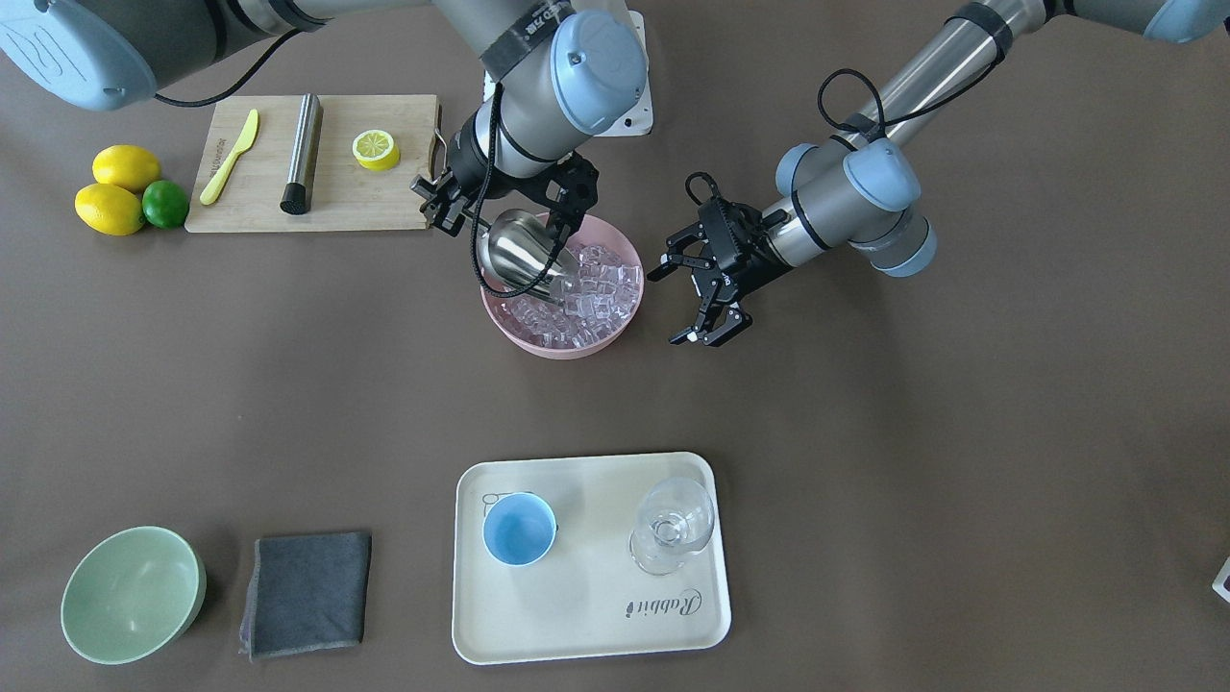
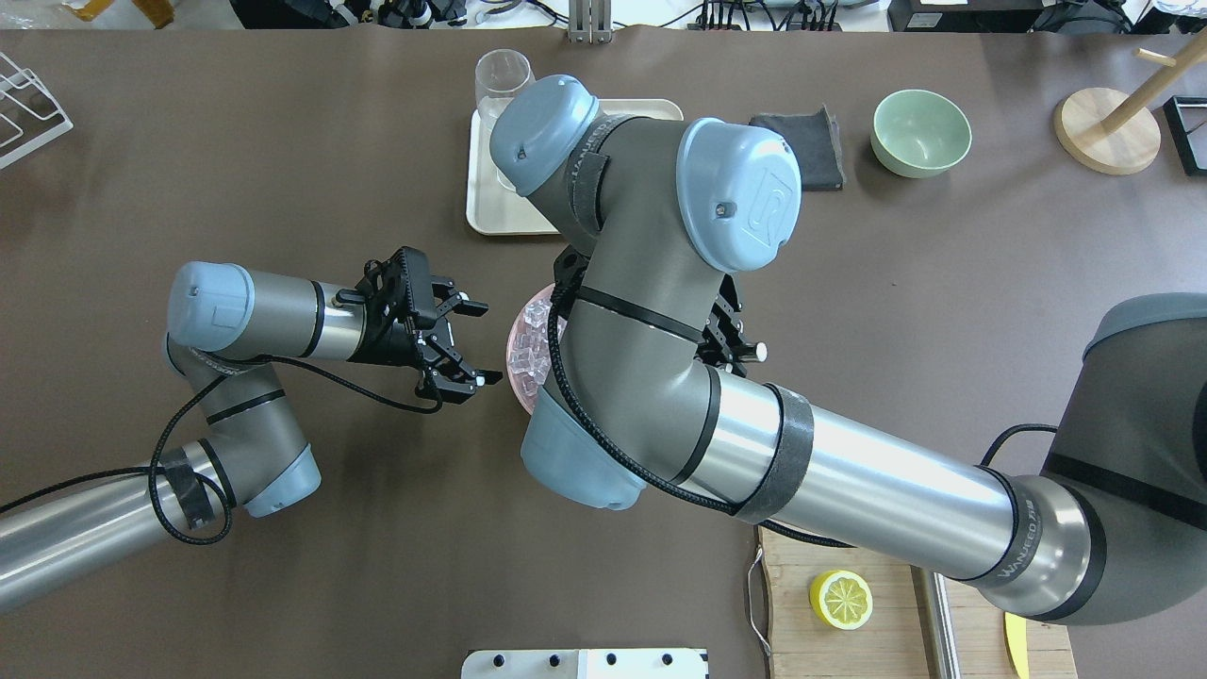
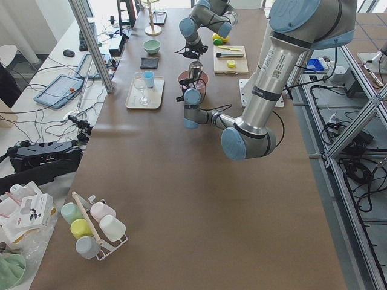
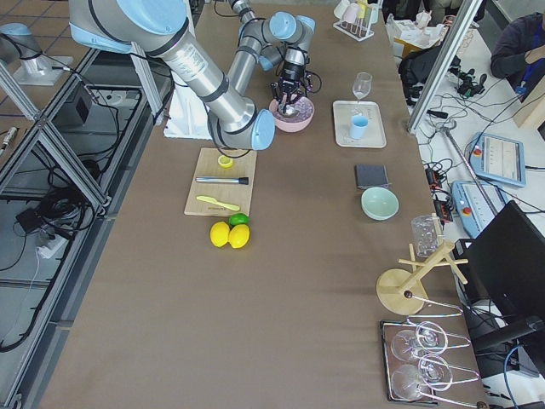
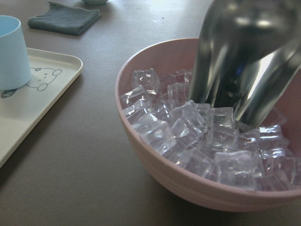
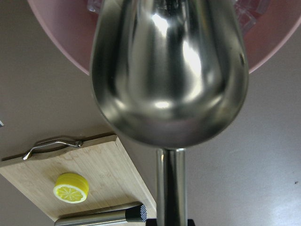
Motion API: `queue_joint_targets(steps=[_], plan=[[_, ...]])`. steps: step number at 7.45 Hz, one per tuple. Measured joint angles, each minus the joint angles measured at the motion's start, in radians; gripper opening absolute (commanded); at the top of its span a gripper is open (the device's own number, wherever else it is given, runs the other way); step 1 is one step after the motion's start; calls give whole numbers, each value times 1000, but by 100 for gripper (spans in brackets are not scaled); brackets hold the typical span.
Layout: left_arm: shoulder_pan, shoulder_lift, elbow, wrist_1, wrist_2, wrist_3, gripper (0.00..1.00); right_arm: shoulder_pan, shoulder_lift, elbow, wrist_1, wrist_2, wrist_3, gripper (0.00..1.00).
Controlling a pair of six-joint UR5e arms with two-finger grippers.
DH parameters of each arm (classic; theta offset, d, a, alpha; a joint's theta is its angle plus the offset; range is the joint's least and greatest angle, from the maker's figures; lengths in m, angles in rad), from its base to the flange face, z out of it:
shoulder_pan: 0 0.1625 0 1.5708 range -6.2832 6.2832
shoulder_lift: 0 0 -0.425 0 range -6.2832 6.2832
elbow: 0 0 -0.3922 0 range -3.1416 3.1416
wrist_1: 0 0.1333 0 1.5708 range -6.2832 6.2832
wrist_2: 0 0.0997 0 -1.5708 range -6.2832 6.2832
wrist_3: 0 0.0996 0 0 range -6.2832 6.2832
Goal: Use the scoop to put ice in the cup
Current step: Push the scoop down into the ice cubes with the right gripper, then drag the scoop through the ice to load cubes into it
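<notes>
Scoop sits clamped in my right gripper, tip among ice in the pink bowl; my left gripper hovers spread wide beside it.

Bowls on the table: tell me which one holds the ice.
The pink bowl, with the scoop in it, is full of ice cubes; the pale green bowl beside the grey cloth is empty.

The scoop occupies the bowl; glass flanks cup.
</notes>
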Motion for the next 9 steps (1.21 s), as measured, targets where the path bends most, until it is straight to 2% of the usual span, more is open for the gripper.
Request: queue_joint_targets(steps=[9], plan=[[2, 9, 0, -12, -11, -20, 97, -1, -39, 17, 135, 13, 28, 0]])
